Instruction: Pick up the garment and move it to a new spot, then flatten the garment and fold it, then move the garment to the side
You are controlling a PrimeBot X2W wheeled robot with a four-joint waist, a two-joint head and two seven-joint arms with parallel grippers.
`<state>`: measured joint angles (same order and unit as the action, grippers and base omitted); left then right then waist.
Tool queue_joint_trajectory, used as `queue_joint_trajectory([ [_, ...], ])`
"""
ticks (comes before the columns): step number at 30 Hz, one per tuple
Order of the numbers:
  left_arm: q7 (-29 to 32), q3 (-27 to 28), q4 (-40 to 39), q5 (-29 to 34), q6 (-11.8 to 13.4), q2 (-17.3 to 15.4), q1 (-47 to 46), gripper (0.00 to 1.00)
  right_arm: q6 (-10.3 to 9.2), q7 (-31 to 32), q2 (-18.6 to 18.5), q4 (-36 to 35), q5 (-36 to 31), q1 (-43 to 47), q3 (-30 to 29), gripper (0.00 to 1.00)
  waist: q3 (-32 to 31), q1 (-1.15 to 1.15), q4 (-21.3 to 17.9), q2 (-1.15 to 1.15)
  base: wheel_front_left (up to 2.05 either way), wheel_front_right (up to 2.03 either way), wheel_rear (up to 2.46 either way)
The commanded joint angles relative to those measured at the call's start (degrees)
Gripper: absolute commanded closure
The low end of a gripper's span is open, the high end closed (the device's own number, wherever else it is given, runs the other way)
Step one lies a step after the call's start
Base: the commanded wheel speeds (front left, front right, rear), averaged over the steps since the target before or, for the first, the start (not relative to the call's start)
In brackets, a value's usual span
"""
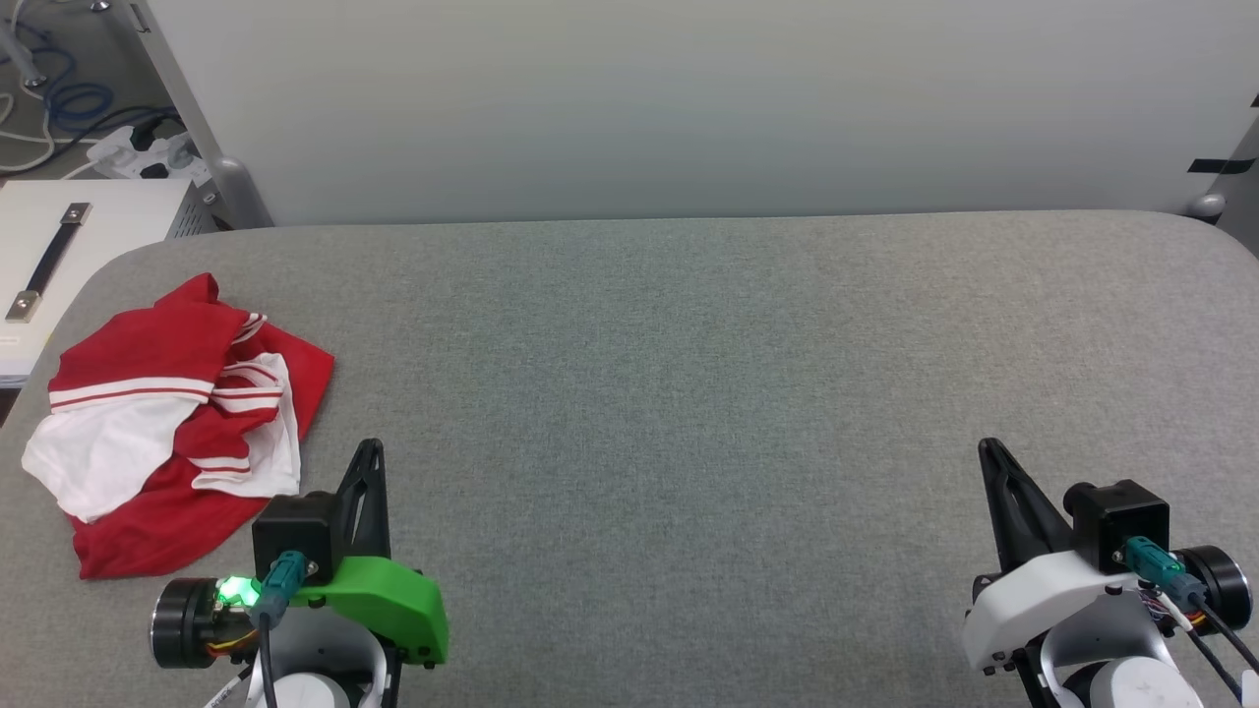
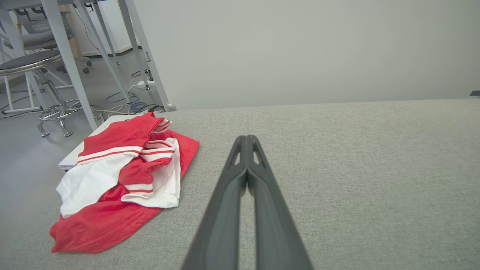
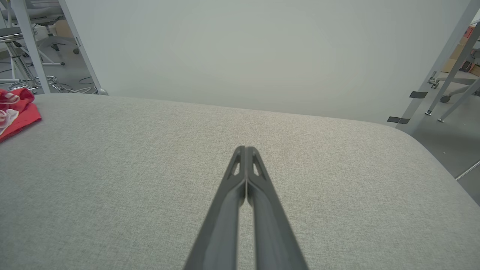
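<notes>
The garment (image 1: 172, 423) lies crumpled in a heap near the left edge of the grey table, red fabric with white sleeves and red-white striped trim. In the left wrist view the garment (image 2: 120, 180) sits left of my fingers, and its red corner (image 3: 17, 112) shows at the left edge of the right wrist view. My left gripper (image 1: 369, 449) hovers just right of the heap, shut and holding nothing. My right gripper (image 1: 987, 448) is far off at the lower right, also shut and holding nothing. Both sets of fingertips (image 2: 246, 138) (image 3: 245, 149) are pressed together.
The grey fabric-covered table (image 1: 689, 393) stretches wide between the arms, with rounded corners. A pale wall panel (image 1: 689, 98) stands behind it. Off the left edge are a white box with a strap handle (image 1: 59, 256), cables, a power strip (image 1: 148, 152), a stool (image 2: 41, 75) and metal table legs.
</notes>
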<state>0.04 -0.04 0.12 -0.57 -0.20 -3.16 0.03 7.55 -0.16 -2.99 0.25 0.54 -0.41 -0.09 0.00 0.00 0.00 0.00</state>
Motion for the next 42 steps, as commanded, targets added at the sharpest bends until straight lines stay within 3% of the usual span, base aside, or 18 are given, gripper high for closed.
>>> queue_joint_trajectory([
  [1,0.0,0.0,-0.1,0.6,0.2,0.3,0.0,1.00,-0.06,0.2,0.1,-0.2,-0.5,0.4,0.1,1.00,0.0,0.00,0.0,0.00,0.00,0.00,0.00],
  [17,0.0,0.0,-0.1,0.6,0.2,0.3,0.0,1.00,-0.06,0.2,0.1,-0.2,-0.5,0.4,0.1,1.00,0.0,0.00,0.0,0.00,0.00,0.00,0.00],
  [18,0.0,0.0,0.0,0.0,0.0,0.0,0.0,0.00,0.00,0.0,0.0,0.0,0.0,0.0,0.0,0.00,0.0,0.00,0.0,0.00,0.00,0.00,0.00],
  [19,0.0,0.0,0.0,0.0,0.0,0.0,0.0,1.00,0.00,0.0,0.0,0.0,0.0,0.0,0.0,1.00,0.0,0.00,0.0,0.00,0.00,0.00,0.00],
  [20,0.0,0.0,0.0,0.0,0.0,0.0,0.0,0.00,0.00,0.0,0.0,0.0,0.0,0.0,0.0,0.00,0.0,0.00,0.0,0.00,0.00,0.00,0.00],
  [42,-2.4,-0.5,1.4,-1.8,-0.4,0.0,0.0,0.00,-0.01,-2.4,0.0,0.4,2.6,-0.5,-0.2,0.00,0.2,0.00,-0.1,0.00,0.00,0.00,0.00],
])
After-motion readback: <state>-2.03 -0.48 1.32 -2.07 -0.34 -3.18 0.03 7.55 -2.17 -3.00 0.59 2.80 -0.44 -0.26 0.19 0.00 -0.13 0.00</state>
